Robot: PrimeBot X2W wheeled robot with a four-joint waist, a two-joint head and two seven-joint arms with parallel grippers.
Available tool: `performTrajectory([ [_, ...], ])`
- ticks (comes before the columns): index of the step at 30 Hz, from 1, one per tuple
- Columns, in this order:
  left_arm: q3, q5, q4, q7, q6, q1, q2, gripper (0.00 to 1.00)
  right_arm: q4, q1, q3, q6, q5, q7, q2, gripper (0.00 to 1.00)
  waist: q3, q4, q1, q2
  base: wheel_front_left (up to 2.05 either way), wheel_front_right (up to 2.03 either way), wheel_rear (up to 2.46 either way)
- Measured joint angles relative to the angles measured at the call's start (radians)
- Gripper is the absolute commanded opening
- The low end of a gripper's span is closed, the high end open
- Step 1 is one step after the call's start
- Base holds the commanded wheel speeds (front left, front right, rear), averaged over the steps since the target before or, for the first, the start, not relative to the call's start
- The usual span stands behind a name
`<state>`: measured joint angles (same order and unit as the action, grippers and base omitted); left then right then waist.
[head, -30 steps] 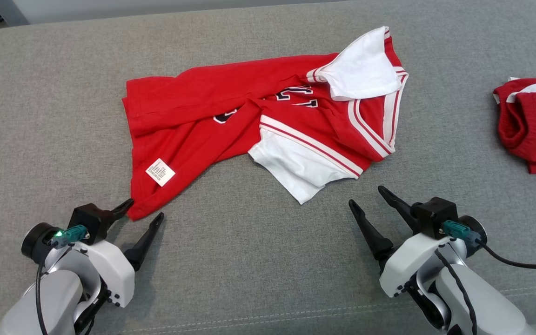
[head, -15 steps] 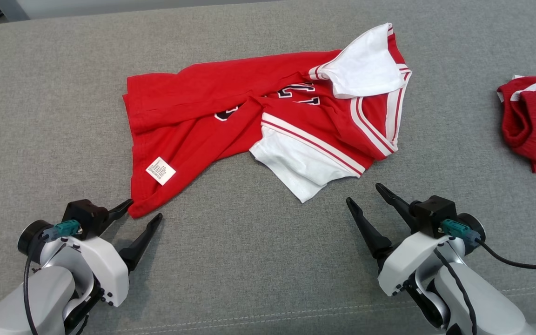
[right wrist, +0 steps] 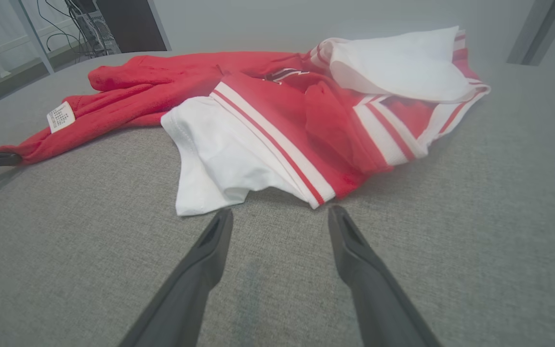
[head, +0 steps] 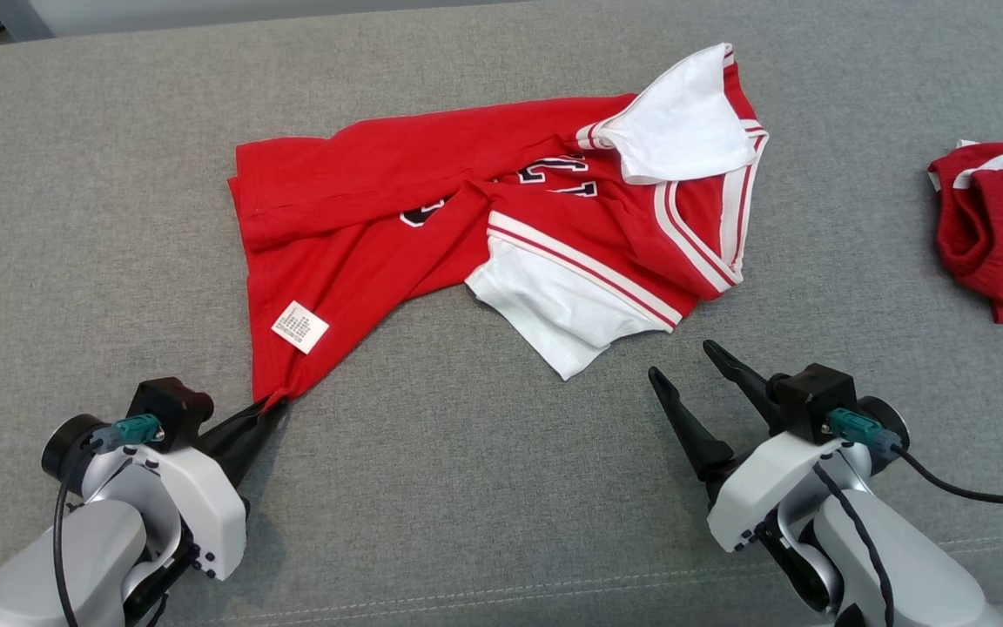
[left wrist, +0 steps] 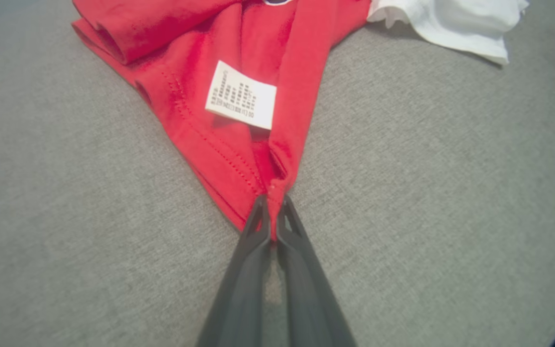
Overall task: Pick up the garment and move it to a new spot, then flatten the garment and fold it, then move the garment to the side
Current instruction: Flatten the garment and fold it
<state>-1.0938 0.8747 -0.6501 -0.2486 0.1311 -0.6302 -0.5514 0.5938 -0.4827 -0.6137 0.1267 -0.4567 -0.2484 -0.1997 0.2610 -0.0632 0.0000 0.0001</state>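
Red with white trim — logging the garment (head: 484, 218) crumpled midway across the grey cushion (head: 467, 522), unflattened, not yet lifted. Found the left gripper (head: 272, 404) pinched tight on its near hem corner, just below the care label (head: 299, 326); straddled that same corner with fingers spread a second ago. Noted cloth bunching to a point at the tips, rest undisturbed. Found the right gripper (head: 682, 360) spread wide, holding nothing, just short of the white sleeve (head: 554, 313). Reading this as grasp secured — pickup ready to begin, likely a one-corner lift or drag. Spotted a second red garment (head: 998, 235) far right, well apart.
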Motion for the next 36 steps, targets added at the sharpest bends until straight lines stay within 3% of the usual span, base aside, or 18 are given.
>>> performTrajectory([
  [4,-0.001,-0.011,0.006,0.000,0.000,-0.013,-0.007,0.00,-0.022,0.000,-0.004,0.000,-0.001,0.000,-0.003,1.00,-0.003,0.001,0.0000,0.0000,0.00,0.00,0.00],
  [16,0.124,-0.105,0.025,0.000,0.000,0.010,-0.003,0.00,-0.046,-0.004,-0.103,0.000,0.017,0.000,-0.013,1.00,-0.007,0.025,0.0000,0.0000,0.00,0.00,0.00],
  [36,0.188,-0.160,0.054,0.000,0.000,0.029,0.064,0.00,0.162,-0.156,-0.233,0.000,0.111,0.000,0.010,1.00,0.041,0.096,0.0000,0.0000,0.00,0.00,0.00],
])
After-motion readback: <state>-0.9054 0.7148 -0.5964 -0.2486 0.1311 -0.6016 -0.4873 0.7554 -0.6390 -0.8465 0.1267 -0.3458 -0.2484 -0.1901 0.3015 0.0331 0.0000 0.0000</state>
